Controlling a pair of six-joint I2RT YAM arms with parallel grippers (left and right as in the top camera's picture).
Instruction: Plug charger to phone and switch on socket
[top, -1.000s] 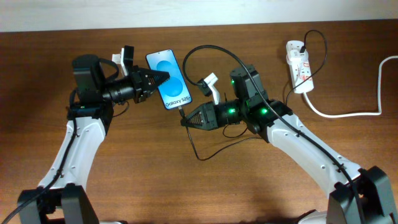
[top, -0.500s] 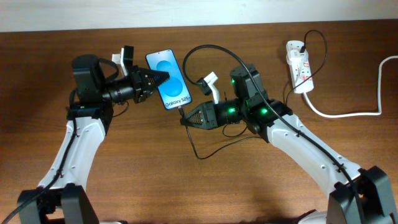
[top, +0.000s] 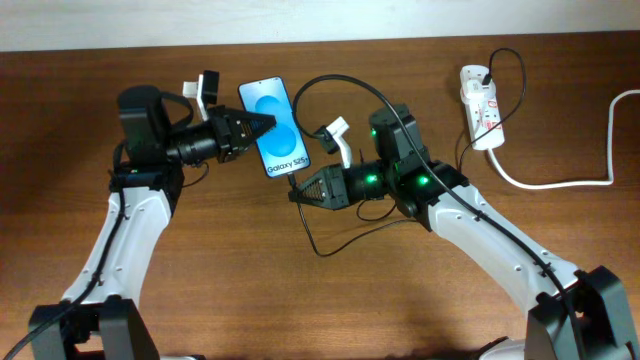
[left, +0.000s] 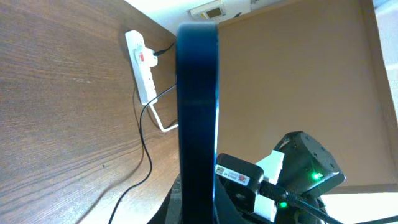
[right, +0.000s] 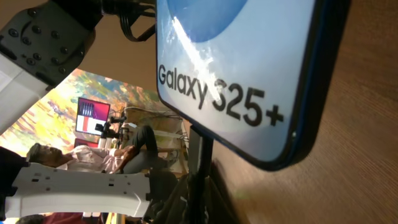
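- Phone (top: 275, 128): screen up and lit blue, with a white "Galaxy S25+" band along its bottom edge. It lies at a slant over the wooden table (top: 250, 300). It is lifted off the wood.
- Left gripper (top: 255, 127): at the phone's left long edge, jaws clamped onto it. In the left wrist view the phone shows edge-on, a dark upright bar through mid-frame.
- Right gripper (top: 297, 193): just below the phone's bottom edge, closed tight on the connector end of the charger (top: 318, 250).
- Connector tip: meets the phone's bottom edge. In the right wrist view a dark stem runs up to that edge, under the white band. Fully seated or not, cannot tell.
- Charger cable: loops down and away from the phone's bottom edge. The right gripper's own camera cable arcs just right of the phone's top end.
- Socket (top: 481, 108): well to the right of the phone, flat on the table, red marks on its face, black plug in its far end. Switch position too small to read.
- White cord (top: 560, 184): leaves the socket's near end and runs on right, farther from the phone.
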